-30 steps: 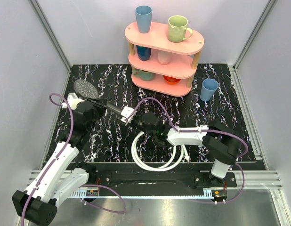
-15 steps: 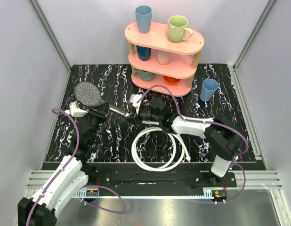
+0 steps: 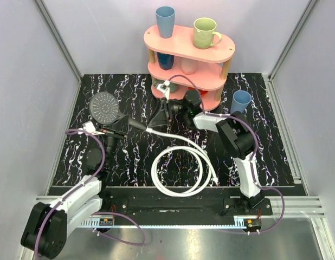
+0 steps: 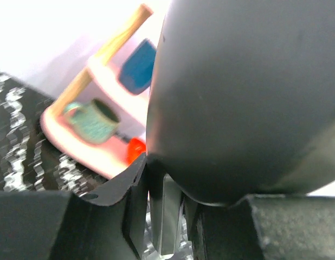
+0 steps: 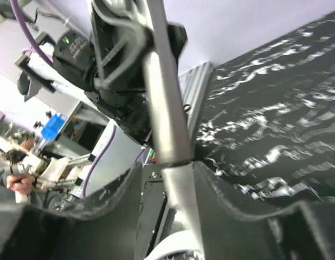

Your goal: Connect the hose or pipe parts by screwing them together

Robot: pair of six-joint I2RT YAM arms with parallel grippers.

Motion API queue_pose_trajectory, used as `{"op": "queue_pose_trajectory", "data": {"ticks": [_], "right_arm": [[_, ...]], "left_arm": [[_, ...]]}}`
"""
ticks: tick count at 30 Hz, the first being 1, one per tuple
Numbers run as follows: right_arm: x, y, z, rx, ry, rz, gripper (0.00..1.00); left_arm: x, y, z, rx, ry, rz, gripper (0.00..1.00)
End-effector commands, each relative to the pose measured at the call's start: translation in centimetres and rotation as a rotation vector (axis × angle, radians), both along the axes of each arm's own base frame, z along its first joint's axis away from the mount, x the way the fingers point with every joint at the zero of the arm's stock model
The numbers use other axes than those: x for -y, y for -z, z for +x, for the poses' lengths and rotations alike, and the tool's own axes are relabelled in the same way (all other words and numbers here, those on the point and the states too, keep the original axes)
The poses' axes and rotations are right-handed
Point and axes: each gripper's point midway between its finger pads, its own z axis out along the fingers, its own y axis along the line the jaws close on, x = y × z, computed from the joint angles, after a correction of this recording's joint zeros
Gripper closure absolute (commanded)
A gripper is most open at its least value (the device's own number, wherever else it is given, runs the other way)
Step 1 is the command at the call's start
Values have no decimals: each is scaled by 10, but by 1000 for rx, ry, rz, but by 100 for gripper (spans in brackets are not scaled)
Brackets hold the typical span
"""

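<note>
top external: left gripper [image 3: 114, 130] clamps grey round shower head [image 3: 104, 106]; right gripper [image 3: 159, 118] hold unclear; floppy white hose [image 3: 154, 173], grasp rigid end fitting [image 3: 151, 130].

Bare tabletop [image 3: 265, 146] lies open right of the hose coil [image 3: 154, 174]. The pink shelf [image 3: 184, 43] blocks the back middle, the blue cup [image 3: 240, 103] stands beside it, and the shower head [image 3: 105, 106] occupies the left.
</note>
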Motion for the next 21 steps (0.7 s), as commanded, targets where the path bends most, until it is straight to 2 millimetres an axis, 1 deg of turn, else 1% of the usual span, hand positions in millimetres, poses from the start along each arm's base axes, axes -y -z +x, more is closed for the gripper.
{"op": "queue_pose_trajectory", "data": {"ticks": [1,2,3,4,5,6,7,8,9,10,11,12,13,14,15,16,17,18,19,20,21], "right_arm": [[52,-76,52,192,176,214,35],[54,-79,49,213,190,211,27],[52,-70,53,159,211,155,19],[52,-66,59,251,243,159,11],[53,-59,58,190,266,83,1],[53,-58,66,198,330,57,0],[54,-54,76,306,383,45,0],[59,-51,73,281,422,-22,0],[63,-51,88,304,533,-54,0],[68,-51,97,345,608,-79,0],[82,-53,110,340,755,-135,0],[90,-54,114,342,812,-158,0],[97,-55,115,347,854,-181,0],[109,-56,114,328,925,-221,0],[114,-57,111,314,947,-239,0],[120,-62,103,314,960,-244,0],[126,-54,100,292,980,-293,0],[128,-52,96,289,988,-316,0],[133,-54,92,289,1008,-335,0],[141,-45,92,266,1052,-391,0],[144,-44,91,250,1073,-403,0]], "left_arm": [[-7,17,20,-67,-69,70,100],[-10,18,25,-83,-85,78,100],[-12,23,31,-109,-101,86,100],[-13,19,34,-105,-109,78,100],[-19,19,38,-107,-124,70,100],[-19,19,41,-107,-121,57,100],[-21,17,44,-102,-121,53,100],[-27,16,48,-100,-135,49,100],[-26,19,52,-111,-120,51,100],[-28,16,55,-104,-121,52,100],[-34,17,59,-111,-134,54,100],[-34,20,63,-122,-127,48,100],[-37,18,65,-120,-127,44,100],[-42,22,69,-137,-121,33,100],[-43,25,71,-153,-113,33,100],[-51,26,75,-161,-125,31,100],[-51,32,77,-186,-109,26,100],[-54,42,80,-230,-114,23,100],[-59,44,85,-250,-126,20,100],[-60,53,89,-286,-127,21,100],[-60,65,92,-336,-128,30,100]]}}
